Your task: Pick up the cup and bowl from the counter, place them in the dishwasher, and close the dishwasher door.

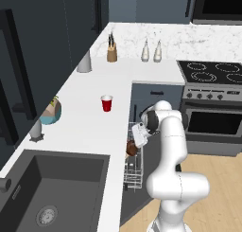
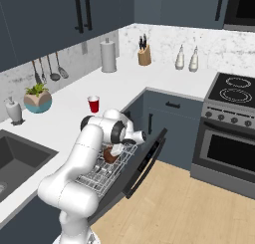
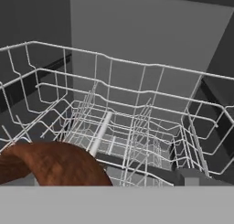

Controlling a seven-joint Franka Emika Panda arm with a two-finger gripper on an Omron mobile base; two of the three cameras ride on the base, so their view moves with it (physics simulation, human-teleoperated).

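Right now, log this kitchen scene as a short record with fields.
cup: red cup upright on the counter, untouched
bowl: reddish-brown bowl over the white wire rack, at the gripper
gripper: gripper open, above the rack; whether the bowl already rests on the wires cannot be told
dishwasher door: dishwasher door open, tilted partway out
remaining: cup to load, door to shut
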